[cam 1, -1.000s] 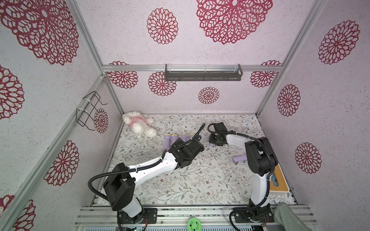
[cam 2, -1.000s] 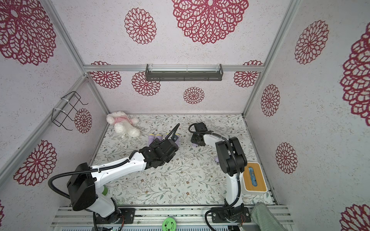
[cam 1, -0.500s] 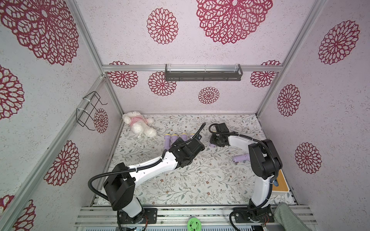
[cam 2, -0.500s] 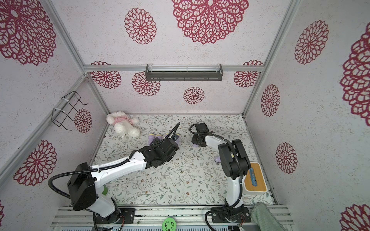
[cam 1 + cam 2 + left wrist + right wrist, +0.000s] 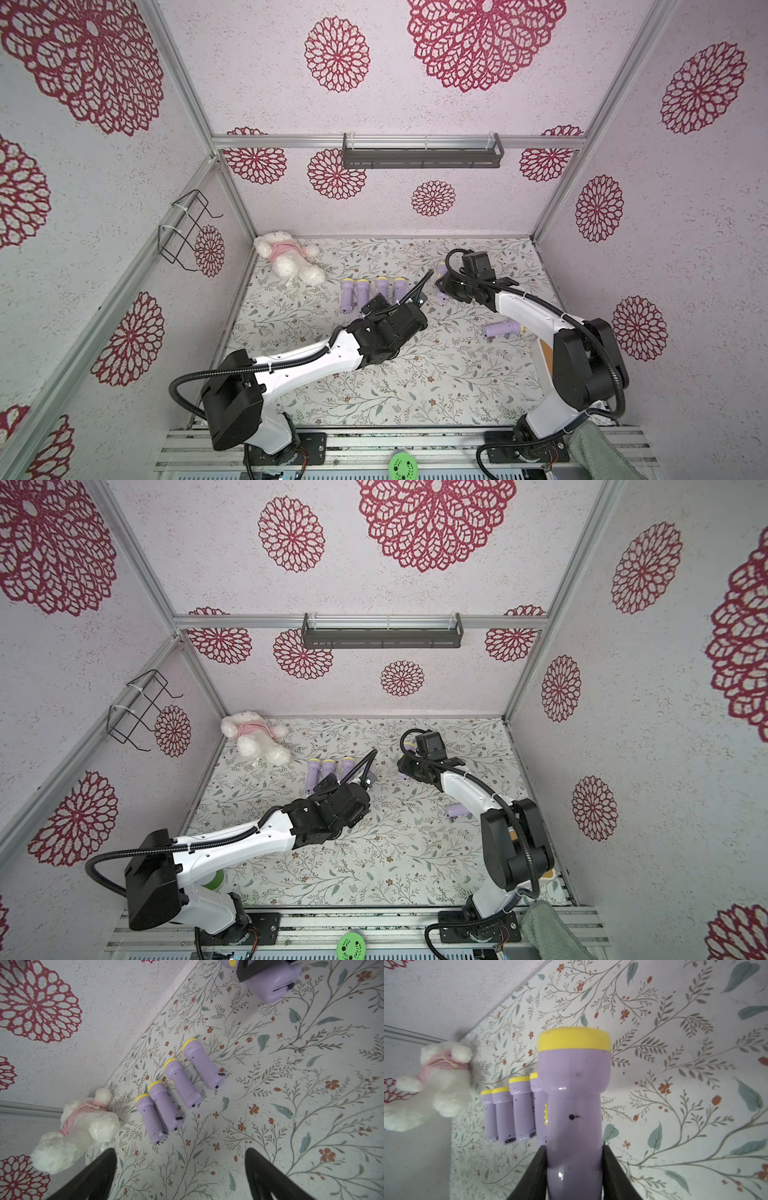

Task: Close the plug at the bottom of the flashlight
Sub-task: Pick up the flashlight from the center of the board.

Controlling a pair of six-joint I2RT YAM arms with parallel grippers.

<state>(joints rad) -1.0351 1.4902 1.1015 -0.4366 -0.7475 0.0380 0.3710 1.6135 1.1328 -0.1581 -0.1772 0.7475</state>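
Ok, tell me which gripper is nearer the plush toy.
Left. The left gripper hangs open near the flashlight row, which lies beside the plush toy. The right gripper, shut on a flashlight, sits beyond the row's other end, farther away.

Pale walls (image 5: 386,108) with red rosettes; floral-print floor (image 5: 415,395); grey shelf (image 5: 419,158) behind.

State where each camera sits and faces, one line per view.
Top views: high in front, looking down on the floral table; both arms show.
Left wrist: on left arm, facing the flashlight row; open left claw shows.
Right wrist: on right arm, facing along the held flashlight; right claw grips it.
Shared: both wrist views show the row and plush toy.
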